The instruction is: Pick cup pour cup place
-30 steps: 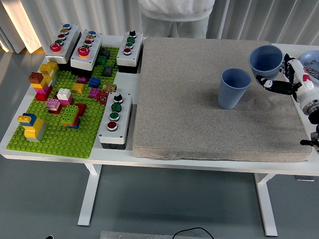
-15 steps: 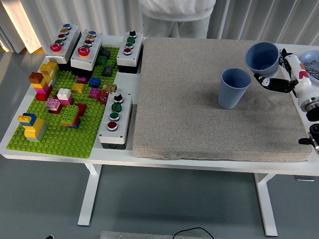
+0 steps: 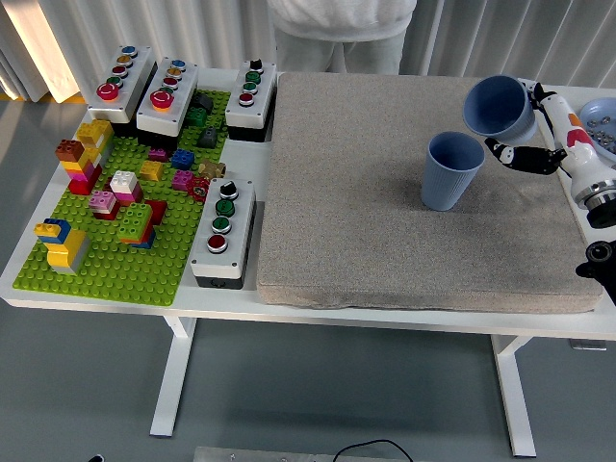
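Since a second ago, right hand (image 3: 544, 130) has carried its blue cup (image 3: 498, 107) up and to the left, and the cup has tipped: its mouth now faces up and to the left, toward the second cup. Fingers are wrapped round the far side of the held cup, thumb (image 3: 515, 157) stretched out below it.

Second blue cup (image 3: 451, 170) stands upright on the grey mat (image 3: 385, 212), just below and left of the hand, mouth open to the top. The two cups are close but not touching. Cannot tell whether anything is falling between them.

Behind the hand, at the table's right edge, part of a pale blue bowl (image 3: 599, 117) holding small beads.

Well to the left of the hand: a green building-brick board (image 3: 125, 260) with coloured bricks stacked on it, and four button boxes, one of them (image 3: 223, 231) just beside the mat's left edge.

A person (image 3: 342, 29) in light clothing stands at the far side of the table, hands not showing.

Left arm out of sight.
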`<action>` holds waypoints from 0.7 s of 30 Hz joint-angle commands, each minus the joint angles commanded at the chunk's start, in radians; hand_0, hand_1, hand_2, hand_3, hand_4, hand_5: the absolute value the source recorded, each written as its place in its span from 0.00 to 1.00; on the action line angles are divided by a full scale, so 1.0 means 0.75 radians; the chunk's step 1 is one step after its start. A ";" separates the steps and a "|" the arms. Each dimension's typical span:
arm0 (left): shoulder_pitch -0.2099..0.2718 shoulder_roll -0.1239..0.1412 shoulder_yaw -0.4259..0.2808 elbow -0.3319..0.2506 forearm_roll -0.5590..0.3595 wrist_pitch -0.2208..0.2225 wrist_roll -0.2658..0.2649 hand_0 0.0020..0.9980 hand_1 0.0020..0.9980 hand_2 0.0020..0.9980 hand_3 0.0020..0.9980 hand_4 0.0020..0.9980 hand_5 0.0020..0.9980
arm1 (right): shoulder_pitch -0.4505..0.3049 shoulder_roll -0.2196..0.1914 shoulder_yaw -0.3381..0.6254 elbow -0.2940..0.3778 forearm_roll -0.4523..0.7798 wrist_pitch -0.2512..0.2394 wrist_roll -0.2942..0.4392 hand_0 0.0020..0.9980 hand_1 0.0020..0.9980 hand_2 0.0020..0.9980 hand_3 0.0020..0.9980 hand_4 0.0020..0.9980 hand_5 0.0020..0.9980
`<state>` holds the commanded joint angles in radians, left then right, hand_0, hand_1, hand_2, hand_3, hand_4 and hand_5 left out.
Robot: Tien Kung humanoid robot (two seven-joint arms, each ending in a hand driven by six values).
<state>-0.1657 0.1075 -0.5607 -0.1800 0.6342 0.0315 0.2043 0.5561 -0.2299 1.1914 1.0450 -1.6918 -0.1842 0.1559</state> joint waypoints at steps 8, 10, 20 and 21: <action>0.003 0.001 0.004 0.000 -0.003 0.000 -0.001 0.74 0.78 0.84 0.66 0.54 0.94 | -0.002 -0.009 -0.007 -0.005 -0.047 -0.028 0.019 0.73 0.63 0.55 0.64 0.57 0.00; 0.003 0.002 0.005 0.000 -0.004 0.000 -0.002 0.74 0.78 0.84 0.66 0.54 0.94 | -0.004 -0.016 -0.011 0.000 -0.066 -0.040 0.022 0.74 0.63 0.55 0.64 0.57 0.00; 0.008 0.003 0.004 0.000 -0.001 0.001 0.000 0.74 0.78 0.84 0.66 0.54 0.94 | -0.011 -0.021 -0.046 -0.004 -0.113 -0.095 0.042 0.74 0.63 0.54 0.64 0.57 0.00; 0.009 0.003 0.004 0.000 -0.001 0.001 0.000 0.74 0.78 0.84 0.66 0.54 0.94 | -0.011 -0.024 -0.050 -0.006 -0.113 -0.101 0.045 0.74 0.63 0.54 0.64 0.57 0.00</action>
<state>-0.1589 0.1097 -0.5578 -0.1800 0.6334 0.0319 0.2041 0.5475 -0.2480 1.1540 1.0402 -1.7769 -0.2599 0.1898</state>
